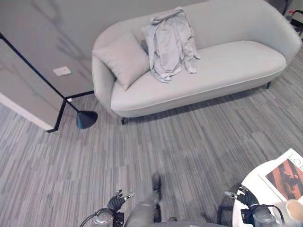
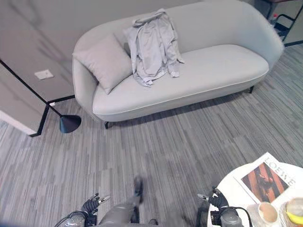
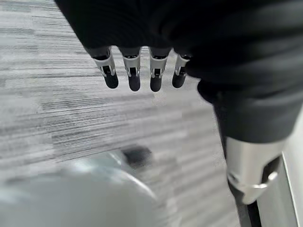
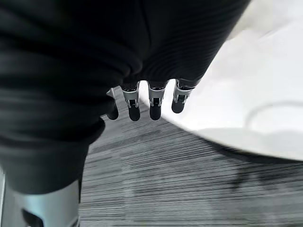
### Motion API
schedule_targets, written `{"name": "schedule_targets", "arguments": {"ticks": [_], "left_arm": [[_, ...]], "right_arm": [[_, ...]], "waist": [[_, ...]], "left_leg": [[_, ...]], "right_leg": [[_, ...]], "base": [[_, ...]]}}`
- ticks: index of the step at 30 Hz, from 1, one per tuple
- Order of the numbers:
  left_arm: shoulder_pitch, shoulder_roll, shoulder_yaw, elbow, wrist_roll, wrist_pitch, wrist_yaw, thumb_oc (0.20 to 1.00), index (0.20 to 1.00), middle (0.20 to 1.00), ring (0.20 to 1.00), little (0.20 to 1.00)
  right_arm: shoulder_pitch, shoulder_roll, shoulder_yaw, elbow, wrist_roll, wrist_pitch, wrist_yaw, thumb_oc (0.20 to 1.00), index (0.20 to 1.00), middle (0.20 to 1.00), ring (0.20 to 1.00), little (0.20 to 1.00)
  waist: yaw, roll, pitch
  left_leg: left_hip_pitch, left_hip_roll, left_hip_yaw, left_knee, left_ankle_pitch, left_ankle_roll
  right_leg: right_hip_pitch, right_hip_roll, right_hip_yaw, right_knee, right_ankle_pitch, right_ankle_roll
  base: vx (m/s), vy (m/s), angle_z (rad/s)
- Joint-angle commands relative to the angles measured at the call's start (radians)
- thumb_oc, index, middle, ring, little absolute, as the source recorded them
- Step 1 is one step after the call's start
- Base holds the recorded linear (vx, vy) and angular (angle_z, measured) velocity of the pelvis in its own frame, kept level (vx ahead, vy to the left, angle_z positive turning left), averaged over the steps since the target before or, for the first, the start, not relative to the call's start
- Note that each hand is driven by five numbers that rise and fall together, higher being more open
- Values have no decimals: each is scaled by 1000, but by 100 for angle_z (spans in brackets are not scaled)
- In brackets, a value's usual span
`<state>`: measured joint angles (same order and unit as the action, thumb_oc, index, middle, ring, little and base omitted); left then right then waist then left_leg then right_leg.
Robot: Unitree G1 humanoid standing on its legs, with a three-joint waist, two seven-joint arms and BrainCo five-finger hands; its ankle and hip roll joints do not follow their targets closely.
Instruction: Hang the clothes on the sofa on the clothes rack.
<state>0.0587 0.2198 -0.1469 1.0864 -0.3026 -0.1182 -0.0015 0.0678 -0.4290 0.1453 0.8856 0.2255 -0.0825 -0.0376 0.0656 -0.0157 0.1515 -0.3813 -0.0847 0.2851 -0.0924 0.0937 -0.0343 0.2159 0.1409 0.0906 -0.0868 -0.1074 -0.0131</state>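
A pale grey shirt (image 1: 170, 45) is draped over the backrest and seat of a light grey sofa (image 1: 227, 71), left of its middle. My left hand (image 1: 115, 202) hangs low at the bottom edge of the eye views, far from the sofa, fingers (image 3: 132, 75) straight and holding nothing. At the bottom right my right hand (image 1: 244, 196) hangs beside a round white table (image 1: 258, 177), fingers (image 4: 154, 104) straight and empty too. A thin black pole (image 1: 38, 71) slants across the left with a black round base (image 1: 86, 119) on the carpet.
A grey cushion (image 1: 122, 59) leans in the sofa's left corner. The white table carries a magazine (image 1: 286, 177) and a cup (image 1: 294, 209). A white wall panel (image 1: 28, 113) stands at the left. Striped grey carpet (image 1: 189, 142) lies between me and the sofa.
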Motion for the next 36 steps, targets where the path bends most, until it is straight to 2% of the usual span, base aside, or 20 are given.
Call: {"name": "schedule_targets", "arguments": {"ticks": [1,4,5,8,10,11,12,13,15,17,18,20,21,23,24,27,29,32,34,36], "left_arm": [[-41,2,14,-3,-7,-30,4,1000,1000,1000,1000,1000],[-8,2,48,27,17,-32,2,1000,1000,1000,1000,1000],[-6,10,52,38,29,-31,-3,1000,1000,1000,1000,1000],[-6,18,58,37,38,-30,-8,1000,1000,1000,1000,1000],[-13,24,54,34,39,-30,-15,1000,1000,1000,1000,1000],[-19,25,51,24,35,-28,-19,1000,1000,1000,1000,1000],[-24,26,47,15,34,-29,-21,1000,1000,1000,1000,1000],[-49,36,32,-2,25,-27,-18,1000,1000,1000,1000,1000],[-53,41,27,-8,30,-24,-20,1000,1000,1000,1000,1000],[-61,52,19,-29,28,-22,-19,1000,1000,1000,1000,1000],[-67,55,15,-37,24,-23,-20,1000,1000,1000,1000,1000],[-71,59,3,-41,17,-25,-19,1000,1000,1000,1000,1000],[-74,61,-4,-38,16,-26,-15,1000,1000,1000,1000,1000],[-85,64,-17,-33,30,-27,-10,1000,1000,1000,1000,1000],[-84,64,-17,-33,30,-27,-10,1000,1000,1000,1000,1000],[-92,60,-10,-13,42,-30,-7,1000,1000,1000,1000,1000],[-88,54,-14,-13,48,-29,-14,1000,1000,1000,1000,1000],[-90,43,-23,-2,62,-29,-10,1000,1000,1000,1000,1000],[-97,35,-33,-5,44,-32,-14,1000,1000,1000,1000,1000],[-97,36,-37,-13,41,-32,-17,1000,1000,1000,1000,1000]], "right_arm": [[79,-72,-33,-126,-51,-36,-2,1000,1000,1000,1000,1000],[91,-75,-16,-117,-136,-29,17,1000,1000,1000,1000,1000],[97,-78,-11,-100,-167,-23,27,1000,1000,1000,1000,1000],[95,-78,-2,-71,-196,-21,37,1000,1000,1000,1000,1000],[91,-76,2,-36,-213,-22,47,1000,1000,1000,1000,1000],[86,-76,3,-17,-216,-23,49,1000,1000,1000,1000,1000],[84,-74,1,-14,-212,-24,49,1000,1000,1000,1000,1000],[69,-68,0,-8,-196,-23,45,1000,1000,1000,1000,1000],[68,-65,1,-11,-189,-24,45,1000,1000,1000,1000,1000],[63,-52,7,-11,-178,-27,42,1000,1000,1000,1000,1000],[62,-49,8,-10,-173,-26,43,1000,1000,1000,1000,1000],[63,-48,10,-11,-163,-26,43,1000,1000,1000,1000,1000],[60,-50,11,-11,-150,-24,41,1000,1000,1000,1000,1000],[56,-49,17,-5,-127,-20,34,1000,1000,1000,1000,1000],[56,-49,17,-5,-127,-20,34,1000,1000,1000,1000,1000],[67,-38,18,15,-122,-19,31,1000,1000,1000,1000,1000],[81,-32,24,29,-131,-14,29,1000,1000,1000,1000,1000],[105,-34,18,31,-128,-19,29,1000,1000,1000,1000,1000],[117,-38,14,47,-122,-14,36,1000,1000,1000,1000,1000],[122,-43,11,44,-121,-16,38,1000,1000,1000,1000,1000]], "waist": [[5,42,-29],[15,56,-79],[16,44,-103],[22,24,-128],[22,-2,-141],[24,-12,-139],[25,-8,-137],[2,0,-104],[-6,8,-100],[-16,31,-81],[-23,38,-77],[-48,47,-64],[-68,41,-50],[-96,24,-35],[-98,26,-31],[-122,4,-25],[-136,-7,-32],[-144,-13,-59],[-155,4,-61],[-158,7,-62]], "left_leg": [[85,82,-3,5,79,-56],[135,77,-31,5,115,-45],[162,68,-28,5,114,-36],[191,44,-35,5,93,-18],[228,2,-47,5,61,1],[248,-16,-51,5,40,11],[260,-16,-56,5,30,16],[313,-18,-83,5,-9,41],[337,-14,-86,5,-27,48],[381,9,-103,5,-54,55],[408,14,-115,5,-74,49],[447,24,-141,5,-97,45],[474,19,-156,5,-115,41],[527,-2,-182,5,-160,33],[532,0,-185,5,-161,32],[600,-26,-219,5,-207,24],[631,-30,-262,5,-237,19],[654,-18,-293,5,-262,18],[654,40,-296,53,-231,-17],[629,53,-283,129,-204,-36]], "right_leg": [[31,-87,61,30,-42,55],[72,-116,89,35,-80,76],[71,-153,82,60,-92,89],[71,-204,73,110,-78,120],[36,-259,55,223,18,169],[-2,-280,54,321,117,200],[-45,-281,59,405,180,210],[-160,-264,75,623,316,193],[-202,-255,78,668,310,174],[-321,-285,15,719,197,128],[-353,-297,-30,667,125,107],[-406,-266,-71,575,74,103],[-428,-233,-66,494,74,119],[-439,-172,-52,230,125,162],[-430,-171,-55,224,127,162],[-506,-109,-95,70,208,198],[-486,-103,-119,28,236,196],[-449,-93,-67,37,261,170],[-434,-79,-45,83,249,146],[-417,-84,-46,87,241,136]], "base": [[509,68,-66],[583,127,-21],[486,101,-31],[459,74,-72],[434,73,-54],[343,80,49],[376,97,74],[251,69,68],[263,53,40],[330,27,69],[354,-42,32],[345,-109,28],[317,-164,42],[387,-181,61],[380,-146,42],[334,-133,52],[410,-238,79],[274,-200,49],[334,-276,20],[177,-156,14]]}}
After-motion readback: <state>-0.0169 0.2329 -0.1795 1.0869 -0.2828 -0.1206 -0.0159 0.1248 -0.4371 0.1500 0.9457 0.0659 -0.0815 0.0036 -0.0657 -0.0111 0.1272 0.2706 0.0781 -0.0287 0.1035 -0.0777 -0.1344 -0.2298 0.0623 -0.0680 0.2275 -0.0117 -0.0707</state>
